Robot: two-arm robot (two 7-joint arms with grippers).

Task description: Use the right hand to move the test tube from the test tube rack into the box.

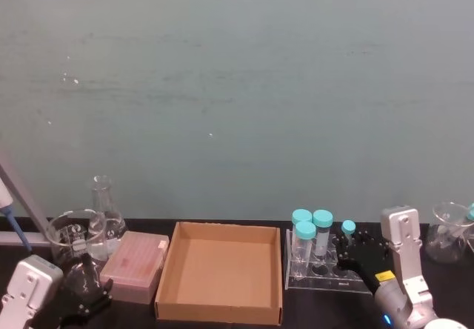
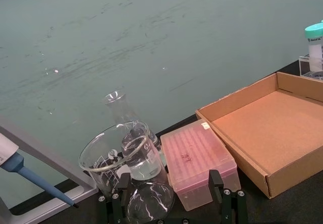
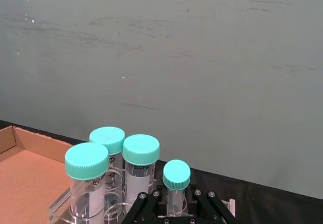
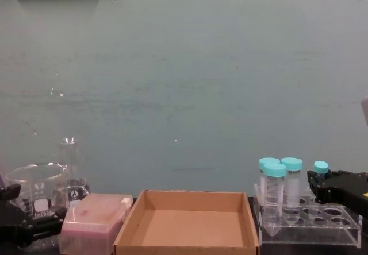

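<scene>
Test tube (image 3: pixel 176 176): slim, clear plastic, small teal screw cap, upright in the right end of the clear acrylic rack (image 1: pixel 326 281), beside three wider teal-capped tubes (image 3: pixel 87 161). Right claw (image 3: pixel 176 206) at the rack, fingers closed on the test tube below its cap. Cardboard box (image 1: pixel 218 313) sits just left of the rack on the black counter (image 1: pixel 311 310). Left claw (image 2: pixel 170 191) parked far left by a beaker (image 2: pixel 116 153), fingers apart.

Silver-grey arm (image 1: pixel 404 251), perhaps blue-lit; black fingers (image 3: pixel 218 210)
</scene>
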